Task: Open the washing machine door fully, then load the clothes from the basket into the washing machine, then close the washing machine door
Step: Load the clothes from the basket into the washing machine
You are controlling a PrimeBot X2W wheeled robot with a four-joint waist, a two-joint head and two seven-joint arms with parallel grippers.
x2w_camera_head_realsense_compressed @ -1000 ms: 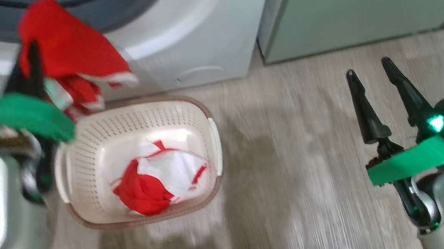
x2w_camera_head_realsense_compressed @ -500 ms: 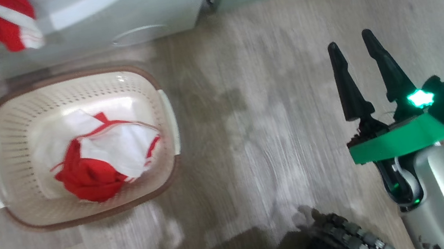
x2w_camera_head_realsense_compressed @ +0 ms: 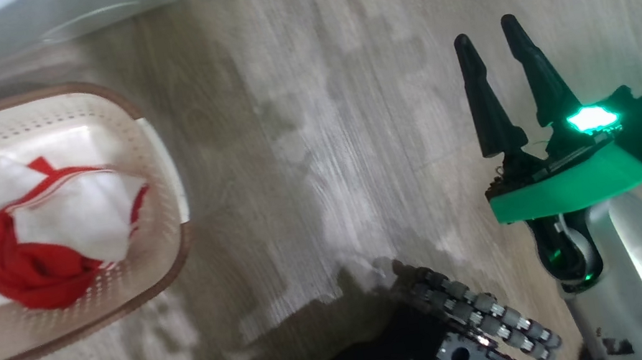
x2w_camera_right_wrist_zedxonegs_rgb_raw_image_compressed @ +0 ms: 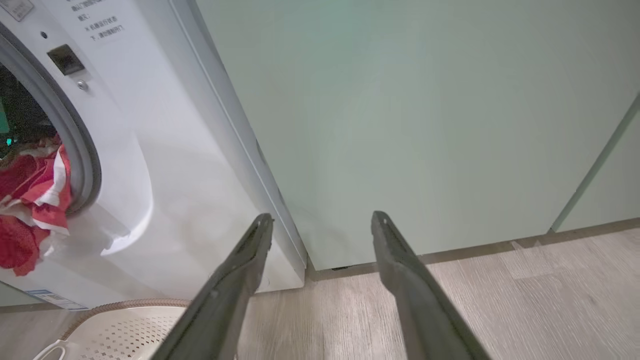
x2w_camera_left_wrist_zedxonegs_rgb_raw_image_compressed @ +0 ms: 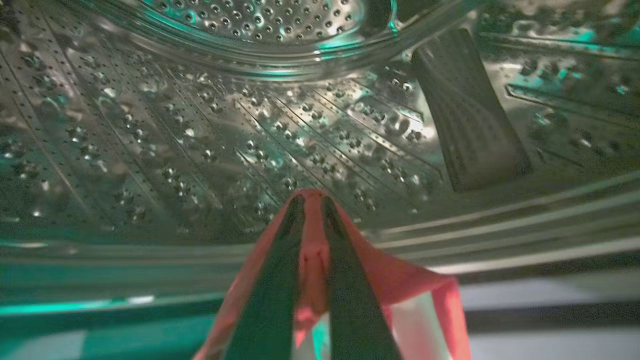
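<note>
My left gripper (x2w_camera_left_wrist_zedxonegs_rgb_raw_image_compressed: pixel 311 199) is shut on a red and white garment (x2w_camera_left_wrist_zedxonegs_rgb_raw_image_compressed: pixel 415 285) and points into the steel drum (x2w_camera_left_wrist_zedxonegs_rgb_raw_image_compressed: pixel 200 140) of the washing machine (x2w_camera_right_wrist_zedxonegs_rgb_raw_image_compressed: pixel 165 150). Red clothes (x2w_camera_right_wrist_zedxonegs_rgb_raw_image_compressed: pixel 30 190) drape over the grey seal at the drum's mouth. On the floor stands the cream basket (x2w_camera_head_realsense_compressed: pixel 6 130), with more red and white clothes (x2w_camera_head_realsense_compressed: pixel 47 243) bundled inside. My right gripper (x2w_camera_head_realsense_compressed: pixel 484 29) hovers open and empty over the floor, well right of the basket. In the right wrist view the right gripper (x2w_camera_right_wrist_zedxonegs_rgb_raw_image_compressed: pixel 322 216) faces the cabinet. The washing machine door is out of view.
A pale green cabinet (x2w_camera_right_wrist_zedxonegs_rgb_raw_image_compressed: pixel 425 125) stands directly right of the machine. My dark wheeled base (x2w_camera_head_realsense_compressed: pixel 445 351) sits at the bottom of the head view. Bare wooden floor (x2w_camera_head_realsense_compressed: pixel 299 114) lies between the basket and the right arm.
The head camera has swung, so the basket slid left in the picture and the left arm with its red garment passed out of it. The right gripper stays open.
</note>
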